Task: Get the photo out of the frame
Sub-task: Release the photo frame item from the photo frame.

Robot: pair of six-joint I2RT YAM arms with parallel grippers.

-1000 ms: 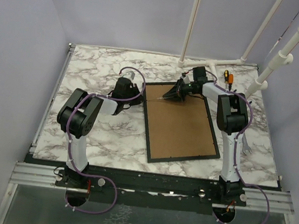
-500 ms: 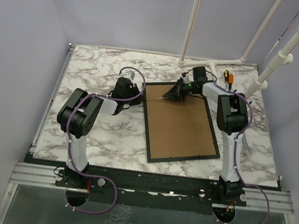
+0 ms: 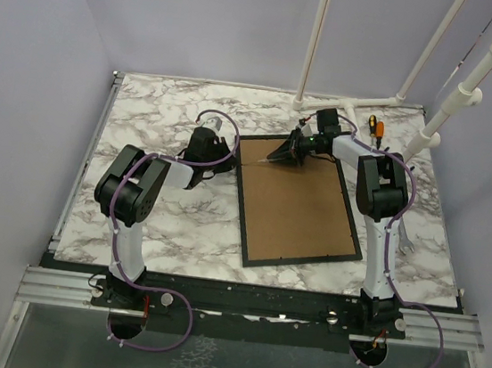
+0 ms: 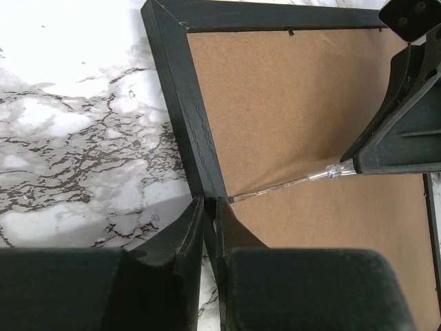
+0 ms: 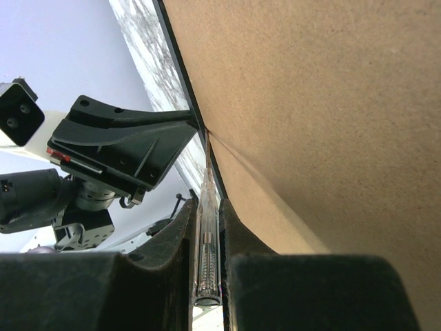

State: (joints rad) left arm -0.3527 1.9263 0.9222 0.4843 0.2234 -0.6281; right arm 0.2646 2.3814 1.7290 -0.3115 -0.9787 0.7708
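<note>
The frame (image 3: 302,257) is laid face down on the marble table (image 3: 152,217), just ahead of the 2 arm bases and toward the right side, so that its brown backing board (image 3: 293,203) is turned upward inside the thin black border. A wrench (image 3: 407,242) is seen on the table beside the right arm, off the frame's right side. Toward the far end of the frame's left border, the left gripper (image 4: 209,204) is nearly shut, with its 2 fingertips set together on top of the black border. From the opposite side, the right gripper (image 5: 205,207) is held low over the far part of the board and is closed on a clear-handled screwdriver (image 5: 208,269), which is gripped lengthwise between its 2 fingers. The thin shaft is pointed at the left border, and its tip is placed at the seam between border and board, just beside the left gripper's fingers. At the far edge of the table, an orange-handled screwdriver (image 3: 372,126) is seen near the foot of a white pipe stand (image 3: 364,100).
</note>
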